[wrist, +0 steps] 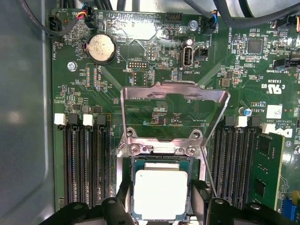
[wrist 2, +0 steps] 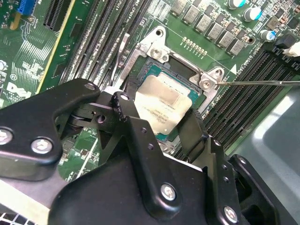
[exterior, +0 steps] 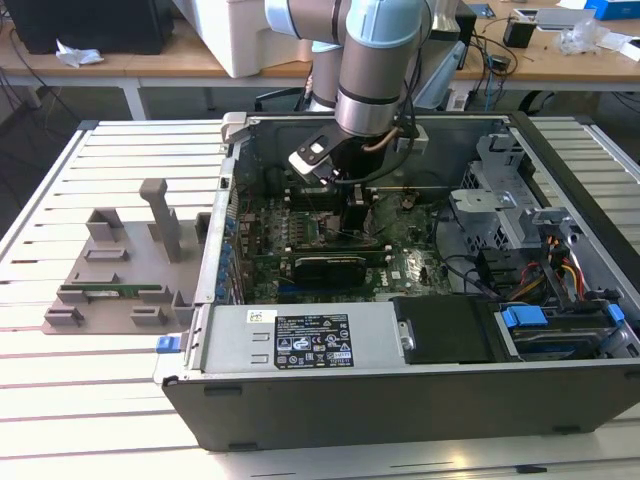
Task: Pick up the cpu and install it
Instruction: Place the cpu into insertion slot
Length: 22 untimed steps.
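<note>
The cpu [wrist 2: 165,104] [wrist: 161,193], a flat square chip with a silver top, lies level in the socket opening on the green motherboard. The gripper [wrist 2: 158,117] [wrist: 161,199] reaches down inside the computer case [exterior: 400,400], and its two black fingers [wrist 2: 123,107] stand on either side of the chip, part open and not yet shut on it. The socket's metal load plate [wrist: 174,96] stands swung open beyond the chip. In the exterior view the gripper [exterior: 355,212] hangs over the middle of the board, and the chip is hidden behind it.
Memory slots [wrist: 84,164] flank the socket on both sides. A thin retention lever [wrist 2: 262,83] sticks out beside it. A grey fixture tray [exterior: 120,270] with upright posts sits on the slatted table at the exterior view's left. Drive cages and cables [exterior: 540,250] fill the case's right.
</note>
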Each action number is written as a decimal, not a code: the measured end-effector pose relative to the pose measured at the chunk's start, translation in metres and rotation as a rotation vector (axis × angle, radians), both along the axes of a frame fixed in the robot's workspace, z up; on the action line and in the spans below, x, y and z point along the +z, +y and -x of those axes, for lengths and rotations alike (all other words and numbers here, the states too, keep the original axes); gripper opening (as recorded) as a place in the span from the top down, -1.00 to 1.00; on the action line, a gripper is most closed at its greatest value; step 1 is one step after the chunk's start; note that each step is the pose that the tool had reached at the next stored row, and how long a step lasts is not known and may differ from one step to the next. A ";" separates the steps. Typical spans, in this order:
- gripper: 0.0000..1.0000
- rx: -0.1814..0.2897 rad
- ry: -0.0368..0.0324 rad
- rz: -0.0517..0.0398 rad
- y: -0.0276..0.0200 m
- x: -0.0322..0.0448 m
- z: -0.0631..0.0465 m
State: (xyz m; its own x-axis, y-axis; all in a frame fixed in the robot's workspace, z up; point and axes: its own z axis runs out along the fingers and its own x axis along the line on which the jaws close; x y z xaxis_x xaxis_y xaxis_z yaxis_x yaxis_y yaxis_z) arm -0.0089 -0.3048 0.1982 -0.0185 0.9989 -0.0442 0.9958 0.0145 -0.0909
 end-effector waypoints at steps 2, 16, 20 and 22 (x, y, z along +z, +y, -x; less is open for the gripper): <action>-0.24 0.000 0.0000 0.0001 -0.0001 0.0000 0.000; -0.08 0.000 0.0000 -0.0125 -0.0019 0.0246 0.000; 0.40 0.000 0.0000 -0.0158 -0.0019 0.0414 0.000; 0.53 0.000 0.0000 -0.0173 -0.0019 0.0499 0.000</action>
